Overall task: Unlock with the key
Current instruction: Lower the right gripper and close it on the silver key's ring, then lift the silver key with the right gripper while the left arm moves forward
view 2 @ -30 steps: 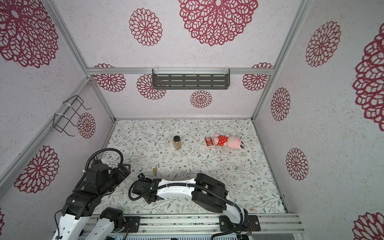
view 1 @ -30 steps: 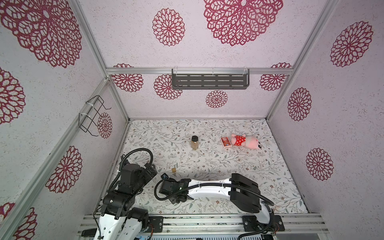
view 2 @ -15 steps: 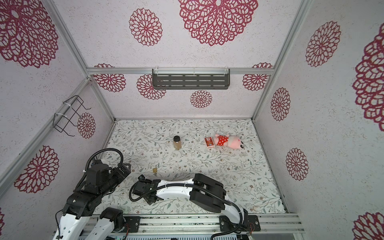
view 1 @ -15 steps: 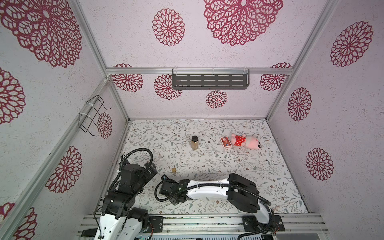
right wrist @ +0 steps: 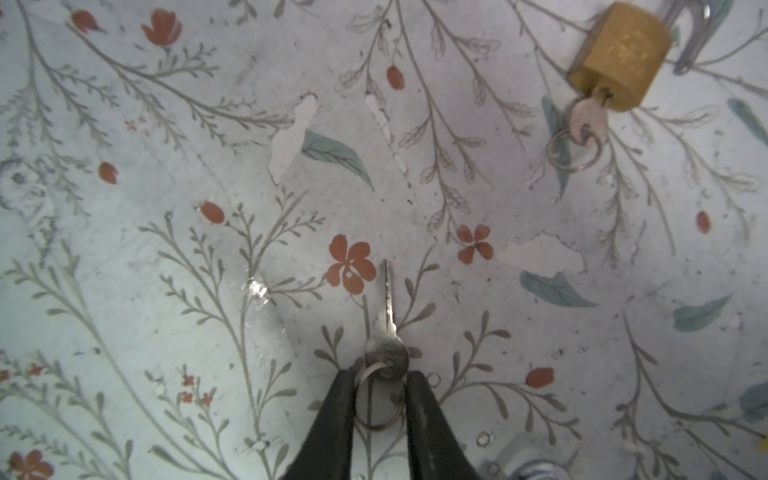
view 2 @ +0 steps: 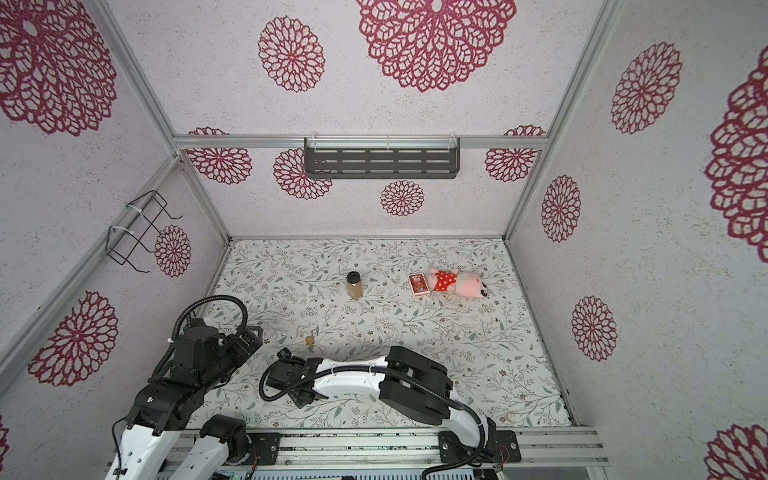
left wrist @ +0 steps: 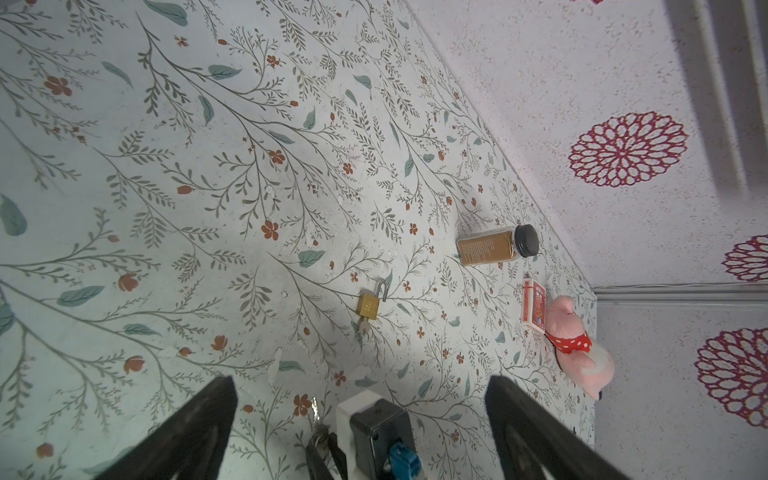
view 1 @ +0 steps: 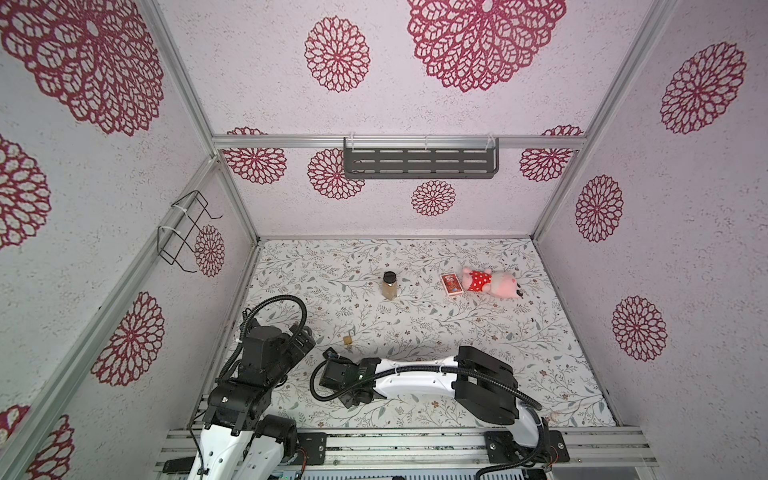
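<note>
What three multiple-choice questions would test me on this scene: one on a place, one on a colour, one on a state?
1. Where does the card box lie?
A) right beside the pig
B) in the near left corner
C) alone at mid-table

2. What colour is the padlock?
A) red
B) brass
C) black

3. How does the left gripper stand?
A) shut
B) open
C) out of view

Answers:
1 A: in both top views the card box sits right next to the pig at the far right.
2 B: its body shows golden in both wrist views.
3 B: its fingers stand far apart in the left wrist view.
</note>
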Robot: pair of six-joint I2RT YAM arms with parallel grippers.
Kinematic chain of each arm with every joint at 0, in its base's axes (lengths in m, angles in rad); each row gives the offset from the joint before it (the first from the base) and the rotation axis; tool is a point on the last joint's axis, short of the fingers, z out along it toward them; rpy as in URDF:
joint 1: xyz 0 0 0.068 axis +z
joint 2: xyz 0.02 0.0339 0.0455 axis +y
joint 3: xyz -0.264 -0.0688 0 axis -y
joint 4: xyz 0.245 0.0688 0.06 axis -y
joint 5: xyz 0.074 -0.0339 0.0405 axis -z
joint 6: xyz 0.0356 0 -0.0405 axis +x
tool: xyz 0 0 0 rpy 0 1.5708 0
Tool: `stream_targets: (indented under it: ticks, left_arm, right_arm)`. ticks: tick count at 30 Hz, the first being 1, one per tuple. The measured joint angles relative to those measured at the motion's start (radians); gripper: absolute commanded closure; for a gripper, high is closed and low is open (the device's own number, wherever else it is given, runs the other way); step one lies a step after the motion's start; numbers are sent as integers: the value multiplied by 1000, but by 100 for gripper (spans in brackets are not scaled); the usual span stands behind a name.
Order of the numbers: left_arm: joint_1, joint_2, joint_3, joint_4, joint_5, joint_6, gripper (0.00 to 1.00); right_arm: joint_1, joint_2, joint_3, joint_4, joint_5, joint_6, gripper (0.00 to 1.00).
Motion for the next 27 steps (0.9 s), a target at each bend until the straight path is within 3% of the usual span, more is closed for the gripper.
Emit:
stream_targets:
  ticks: [20,27]
  left_arm:
    - [0,10,0,-2,20,-22,3]
    - [0,8,23,-13,34,-32,3]
  right_arm:
    - [-27,-1,-5,8,-1,-27,97]
    - [-47,-66,-116,96,-39,-35,100]
